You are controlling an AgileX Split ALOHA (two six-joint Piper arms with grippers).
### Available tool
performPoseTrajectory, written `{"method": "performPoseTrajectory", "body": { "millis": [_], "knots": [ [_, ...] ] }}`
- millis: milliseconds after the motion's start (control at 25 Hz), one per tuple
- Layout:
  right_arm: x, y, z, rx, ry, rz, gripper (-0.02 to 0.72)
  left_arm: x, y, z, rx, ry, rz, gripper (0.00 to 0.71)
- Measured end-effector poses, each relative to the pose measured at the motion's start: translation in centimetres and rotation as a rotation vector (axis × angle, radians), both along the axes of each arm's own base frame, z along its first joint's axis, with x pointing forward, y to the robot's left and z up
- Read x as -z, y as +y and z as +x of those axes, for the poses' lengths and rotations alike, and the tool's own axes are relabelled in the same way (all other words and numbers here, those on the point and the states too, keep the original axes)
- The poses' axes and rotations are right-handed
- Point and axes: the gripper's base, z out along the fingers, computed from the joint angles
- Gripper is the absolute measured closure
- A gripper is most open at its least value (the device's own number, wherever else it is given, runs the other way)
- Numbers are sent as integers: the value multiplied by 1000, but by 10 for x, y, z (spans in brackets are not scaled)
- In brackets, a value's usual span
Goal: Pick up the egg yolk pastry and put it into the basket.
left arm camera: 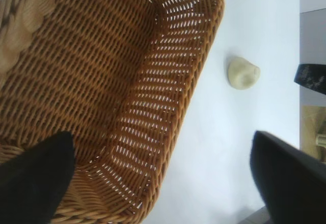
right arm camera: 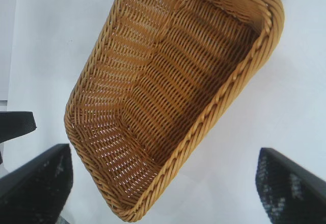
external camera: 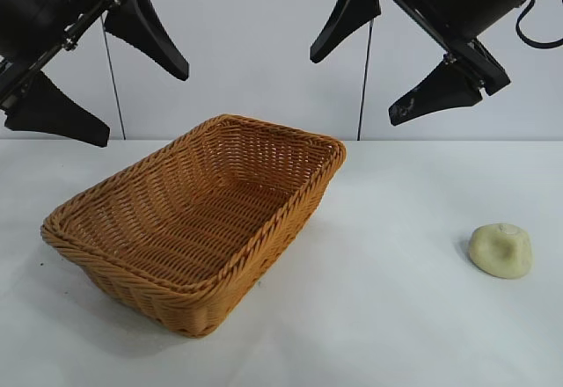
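The orange-brown wicker basket (external camera: 280,214) stands empty at the table's left-centre; it also fills the left wrist view (left arm camera: 196,76) and the right wrist view (right arm camera: 224,96). The egg yolk pastry (external camera: 500,250), a small pale cream-yellow lump, lies on the white table far to the right, apart from the basket; the left wrist view shows the pastry (left arm camera: 243,73) too, while the right wrist view does not. My left gripper (external camera: 141,104) (left arm camera: 163,152) hangs open, high above the basket's left end. My right gripper (external camera: 356,88) (right arm camera: 163,152) hangs open, high above the basket's right end. Neither holds anything.
White tabletop (external camera: 387,317) stretches between basket and pastry, with a pale wall behind. One finger of the right gripper (left arm camera: 311,78) shows at the left wrist view's edge, and one finger of the left gripper (right arm camera: 15,124) at the right wrist view's edge.
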Motion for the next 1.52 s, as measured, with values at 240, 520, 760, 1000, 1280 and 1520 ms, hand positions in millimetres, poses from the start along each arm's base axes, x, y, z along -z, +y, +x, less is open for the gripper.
{"method": "performPoseTrajectory", "body": {
  "millis": [240,520,760,1000,1280,1520],
  "knots": [
    [0,0,0,1,-1,0,29,0,0,0,0,0,0,23],
    [0,0,0,1,-1,0,29,0,0,0,0,0,0,23],
    [0,0,0,2,-1,1,29,0,0,0,0,0,0,23],
    [0,0,0,1,-3,0,29,0,0,0,0,0,0,23],
    [0,0,2,11,-17,-2,29,0,0,0,-2,-2,0,23],
    [0,0,2,11,-18,-2,29,-1,1,1,-13,-10,1,23]
  ]
}}
